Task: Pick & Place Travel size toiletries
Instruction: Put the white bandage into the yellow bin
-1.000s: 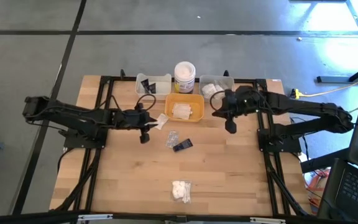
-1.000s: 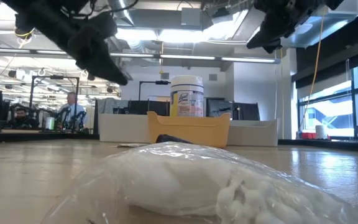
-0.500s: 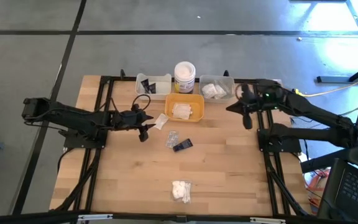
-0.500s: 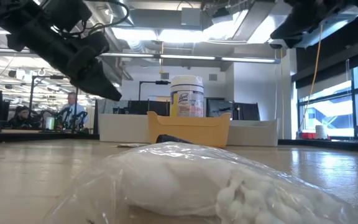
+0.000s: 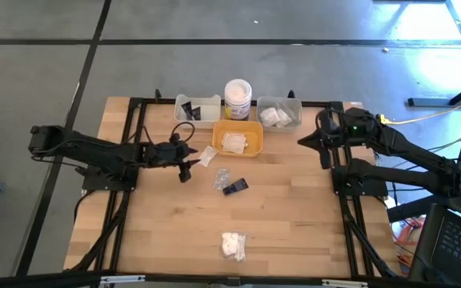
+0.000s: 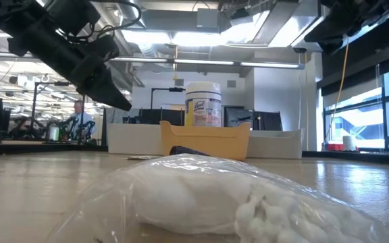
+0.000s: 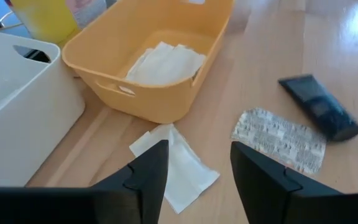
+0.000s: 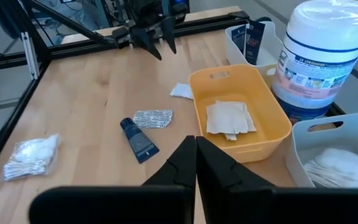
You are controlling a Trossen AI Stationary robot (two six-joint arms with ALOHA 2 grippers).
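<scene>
My left gripper point(image 5: 187, 166) is open and hovers just left of a white sachet point(image 5: 207, 156) that lies flat on the table in front of the yellow tray point(image 5: 250, 148). In the left wrist view the sachet point(image 7: 178, 169) lies ahead of and between the fingers point(image 7: 197, 180), untouched. A patterned sachet point(image 7: 279, 139), a black tube point(image 7: 319, 115) and a clear bag of white fluffy pieces point(image 5: 234, 245) lie flat on the table. My right gripper point(image 5: 324, 156) is shut and empty at the table's right side point(image 8: 196, 155).
At the back stand a white tray point(image 5: 198, 108) with black tubes, a white jar with a yellow label point(image 5: 238, 98) and a tray point(image 5: 279, 112) with fluffy pieces. The yellow tray holds flat sachets point(image 8: 229, 118). Bare wood lies between the tube and the fluffy bag.
My right gripper has gone from beside the back right tray toward the table's right edge. My left gripper has come down a little toward the table near the white sachet. The toiletries have not moved.
</scene>
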